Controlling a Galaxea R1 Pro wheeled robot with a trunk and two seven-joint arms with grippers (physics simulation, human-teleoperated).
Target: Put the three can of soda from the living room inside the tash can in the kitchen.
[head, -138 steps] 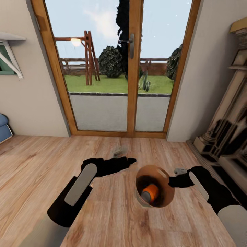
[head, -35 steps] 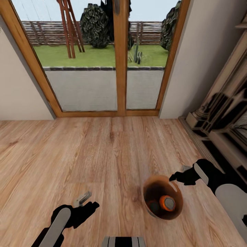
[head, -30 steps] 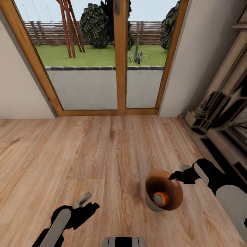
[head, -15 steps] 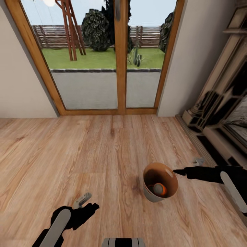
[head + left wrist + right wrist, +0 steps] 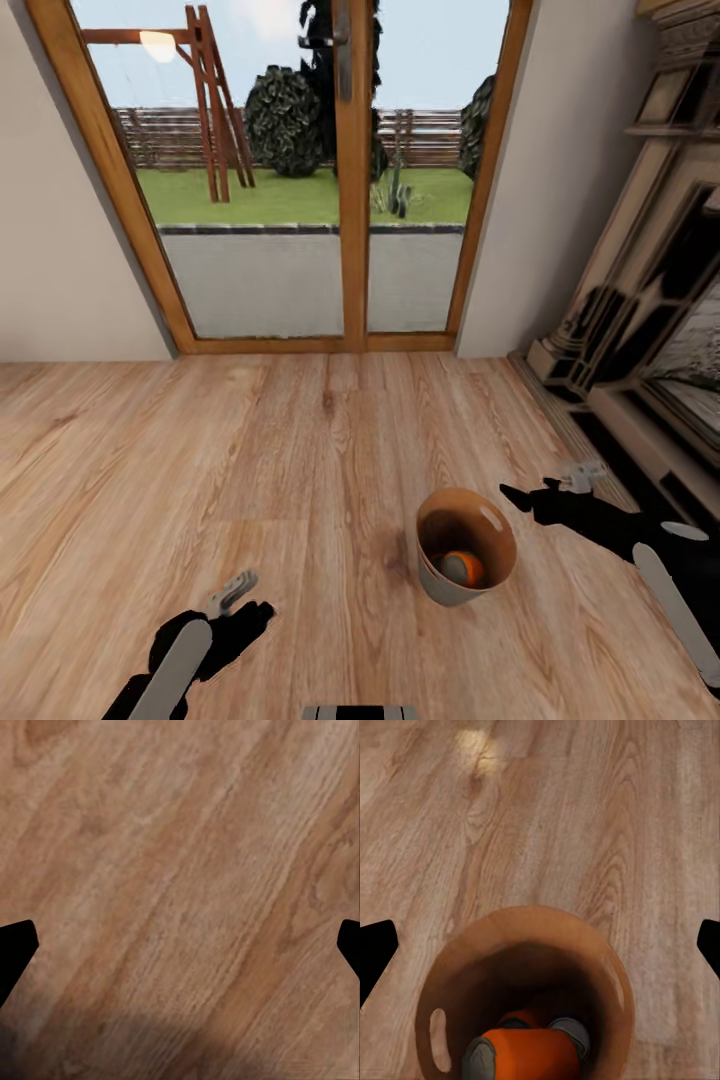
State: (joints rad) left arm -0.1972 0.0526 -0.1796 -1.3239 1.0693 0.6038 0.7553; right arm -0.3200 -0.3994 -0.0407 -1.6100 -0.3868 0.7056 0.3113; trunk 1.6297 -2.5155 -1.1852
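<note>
Down low at the near edge of the head view, my left gripper (image 5: 243, 605) is hanging over bare warm wood plank floor (image 5: 250, 470), fingers spread wide, pinching nothing; its wrist camera is showing just the two dark fingertips (image 5: 15, 949) at the frame edges with floor between. My right gripper (image 5: 520, 495) is reaching in from the right side, tips just beside the rim of the small tapered grey bin with the tan-brown inside (image 5: 465, 545), not touching it. Fingers are also spread, holding nothing. The bin is standing upright on the floor, oval handle slot (image 5: 437, 1050) showing in the right wrist view. An orange soda can (image 5: 529, 1054) is lying on its side at the bottom, with a darker can end (image 5: 572, 1031) just behind it. Further off, a carved-stone fireplace (image 5: 640, 340) is standing along the right wall. Farthest, wood-framed glass doors (image 5: 345, 180) are facing a lawn.
</note>
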